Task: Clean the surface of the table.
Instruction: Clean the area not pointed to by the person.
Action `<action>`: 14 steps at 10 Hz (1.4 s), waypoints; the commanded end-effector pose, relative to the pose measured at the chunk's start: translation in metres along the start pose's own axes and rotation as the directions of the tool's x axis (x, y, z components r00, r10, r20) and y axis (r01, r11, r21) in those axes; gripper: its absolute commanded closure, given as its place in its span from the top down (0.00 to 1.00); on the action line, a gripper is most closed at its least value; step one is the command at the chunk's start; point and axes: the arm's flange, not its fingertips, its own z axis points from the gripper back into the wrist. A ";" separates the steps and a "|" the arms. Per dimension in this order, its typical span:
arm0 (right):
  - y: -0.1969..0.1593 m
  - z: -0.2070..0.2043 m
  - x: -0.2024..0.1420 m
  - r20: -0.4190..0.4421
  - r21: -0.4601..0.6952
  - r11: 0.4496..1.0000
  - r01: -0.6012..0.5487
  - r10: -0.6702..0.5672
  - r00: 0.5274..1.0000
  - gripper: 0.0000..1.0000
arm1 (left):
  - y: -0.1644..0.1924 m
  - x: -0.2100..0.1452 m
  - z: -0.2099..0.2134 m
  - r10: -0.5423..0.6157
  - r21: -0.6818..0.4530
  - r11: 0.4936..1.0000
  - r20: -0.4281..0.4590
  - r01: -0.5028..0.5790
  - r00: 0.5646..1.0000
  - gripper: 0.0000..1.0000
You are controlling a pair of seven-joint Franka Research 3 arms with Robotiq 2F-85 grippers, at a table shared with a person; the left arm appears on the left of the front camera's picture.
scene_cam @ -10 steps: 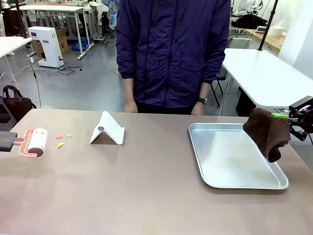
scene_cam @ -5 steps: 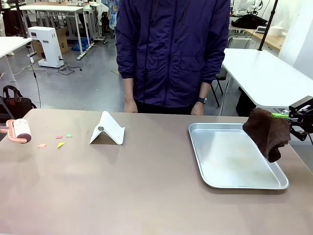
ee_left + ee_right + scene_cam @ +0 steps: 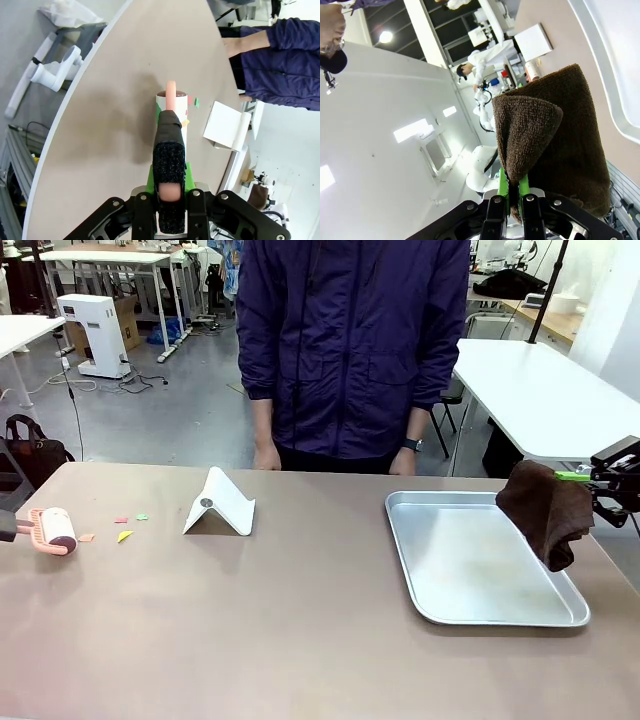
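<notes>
Tan table [image 3: 300,640] holds silver tray [image 3: 470,560], seemingly paper scraps [image 3: 125,536]; white tables [image 3: 540,390] behind.

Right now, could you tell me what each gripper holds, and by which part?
The left gripper holds the lint roller by its black handle; the right gripper pinches the brown cloth by a folded edge.

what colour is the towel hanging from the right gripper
Dark brown. The fuzzy terry towel shows best in the right wrist view.
</notes>
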 end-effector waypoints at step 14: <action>0.006 -0.002 0.002 0.001 0.011 1.000 -0.008 0.008 1.000 0.09 | -0.062 0.020 -0.152 -0.026 0.284 0.955 -0.218 0.089 0.976 0.22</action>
